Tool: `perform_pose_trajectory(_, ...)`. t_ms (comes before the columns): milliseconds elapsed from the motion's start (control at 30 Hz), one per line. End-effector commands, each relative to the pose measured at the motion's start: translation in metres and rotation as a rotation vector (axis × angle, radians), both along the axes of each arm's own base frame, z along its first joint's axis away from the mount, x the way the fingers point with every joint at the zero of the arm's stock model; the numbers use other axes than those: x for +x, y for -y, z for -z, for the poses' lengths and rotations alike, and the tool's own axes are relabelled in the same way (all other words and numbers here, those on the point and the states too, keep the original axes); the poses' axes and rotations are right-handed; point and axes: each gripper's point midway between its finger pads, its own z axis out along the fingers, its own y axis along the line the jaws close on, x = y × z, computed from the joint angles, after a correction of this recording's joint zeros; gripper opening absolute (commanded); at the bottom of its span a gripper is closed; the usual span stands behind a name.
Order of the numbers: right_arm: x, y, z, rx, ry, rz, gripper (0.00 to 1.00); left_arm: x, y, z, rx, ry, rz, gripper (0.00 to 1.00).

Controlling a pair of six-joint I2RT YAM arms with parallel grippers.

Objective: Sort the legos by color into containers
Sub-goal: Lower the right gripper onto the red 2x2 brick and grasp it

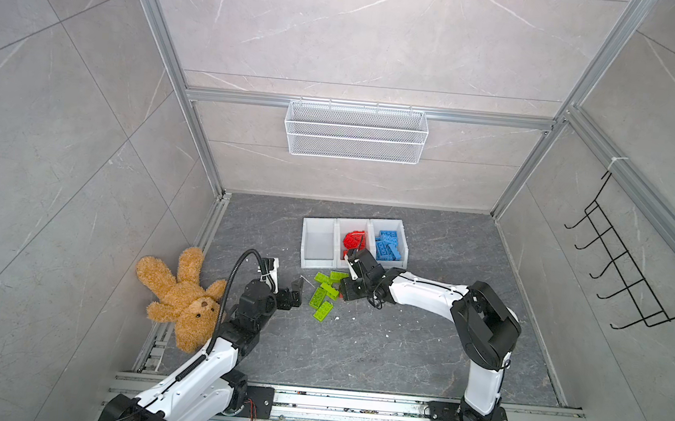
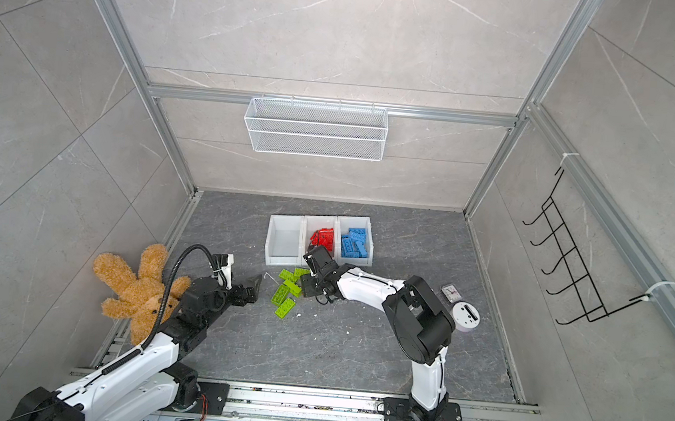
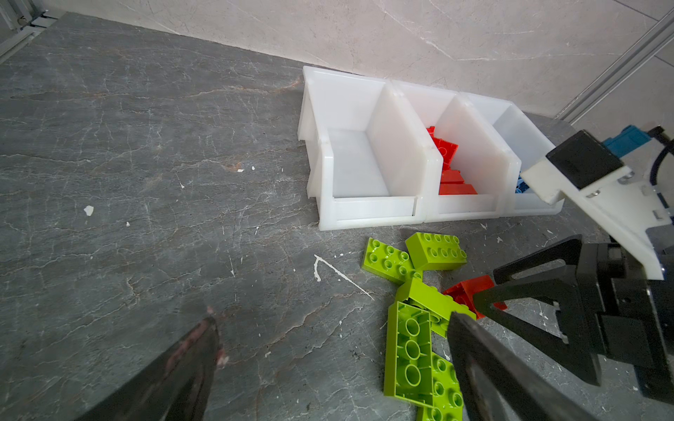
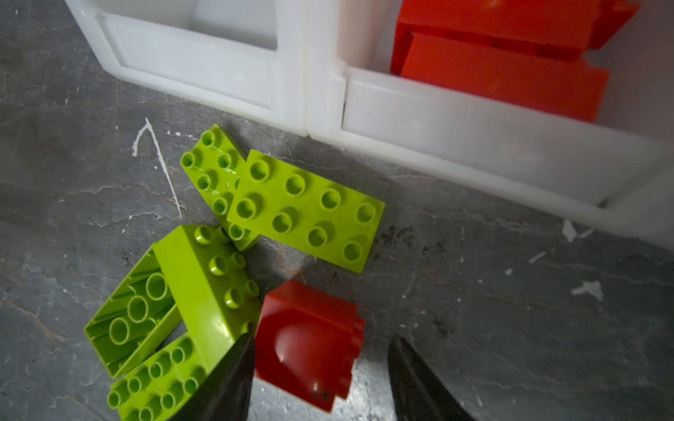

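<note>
Glossy red brick (image 4: 302, 350), one face rounded, lies just beside the green bricks (image 4: 306, 207), between the parted jaws of the right gripper (image 4: 322, 339); the left gripper (image 3: 332, 319) is likewise spread wide.

The green bricks (image 4: 306, 207) lay crowded just before the white bins (image 4: 291, 91), touching or overlapping one another, with little room between them for a finger. A red brick (image 4: 310, 342) sat against the cluster between the right gripper's (image 4: 322, 339) spread jaws, with bare tabletop (image 4: 474, 291) on its other side. Toward the left gripper (image 1: 298, 293) the surface lay open — the teddy bear (image 1: 182, 294) crowded that arm's outer side.
</note>
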Motion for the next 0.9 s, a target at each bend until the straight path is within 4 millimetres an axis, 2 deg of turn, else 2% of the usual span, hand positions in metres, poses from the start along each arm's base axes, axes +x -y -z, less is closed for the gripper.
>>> perform_pose_trajectory(0, 0.004, -0.009, 0.002, 0.009, 0.001, 0.007, 0.61, 0.008, 0.001, -0.027, -0.02, 0.076, -0.003, 1.0)
perform_pose_trajectory(300, 0.003, -0.012, 0.012, -0.039, -0.013, 0.0, 0.61, 0.007, 0.0, -0.027, -0.014, 0.078, -0.007, 0.99)
perform_pose_trajectory(500, 0.003, 0.003, 0.019, -0.149, -0.006, 0.021, 0.6, 0.008, -0.001, -0.027, -0.007, 0.078, -0.012, 0.99)
perform_pose_trajectory(667, 0.001, 0.018, 0.015, -0.187, 0.017, 0.051, 0.57, 0.008, 0.0, -0.027, -0.01, 0.076, -0.01, 0.99)
perform_pose_trajectory(867, 0.002, 0.014, 0.013, -0.167, 0.022, 0.041, 0.55, 0.008, 0.0, -0.027, -0.013, 0.077, -0.007, 0.99)
